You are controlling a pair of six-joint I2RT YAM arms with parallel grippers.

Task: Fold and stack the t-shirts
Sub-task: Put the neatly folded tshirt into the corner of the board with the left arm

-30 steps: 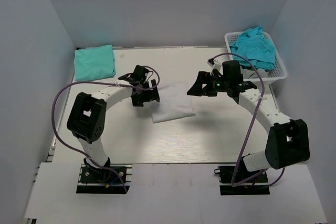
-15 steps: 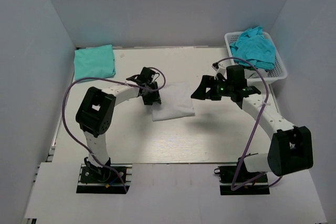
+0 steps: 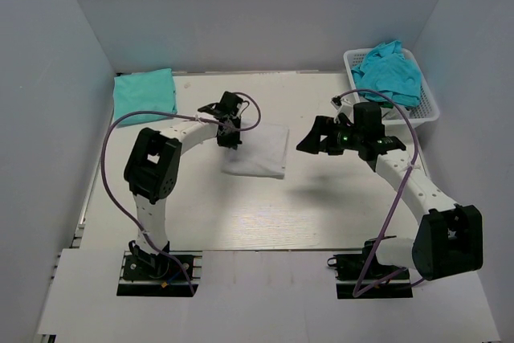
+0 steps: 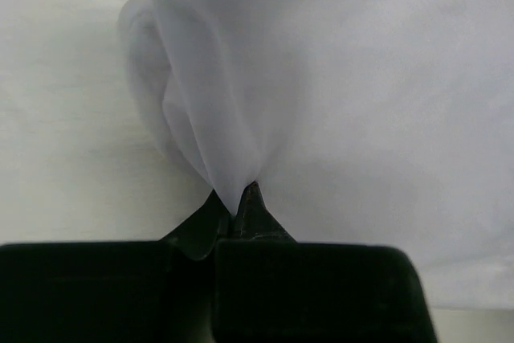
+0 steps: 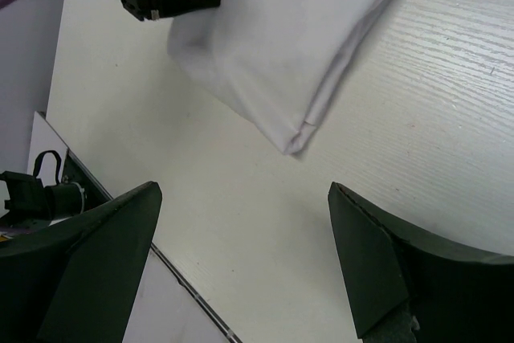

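1 folded white t-shirt [image 3: 259, 152] lies at centre, 1 folded turquoise t-shirt [image 3: 144, 94] far left, crumpled turquoise t-shirts [image 3: 391, 71] in the basket [image 3: 430, 102].

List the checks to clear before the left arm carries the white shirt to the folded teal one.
1. Grip: the left gripper is shut on the white shirt, with cloth pinched at the fingertips. Ok.
2. The right gripper is open and off the cloth. Ok.
3. Fold intact: the near corner is neat in the right wrist view, but the cloth bunches at the pinch. Cannot tell.
4. Target: the folded teal shirt lies flat at the far left. Ok.
5. Remaining teal shirts are inside the basket, out of the way. Ok.
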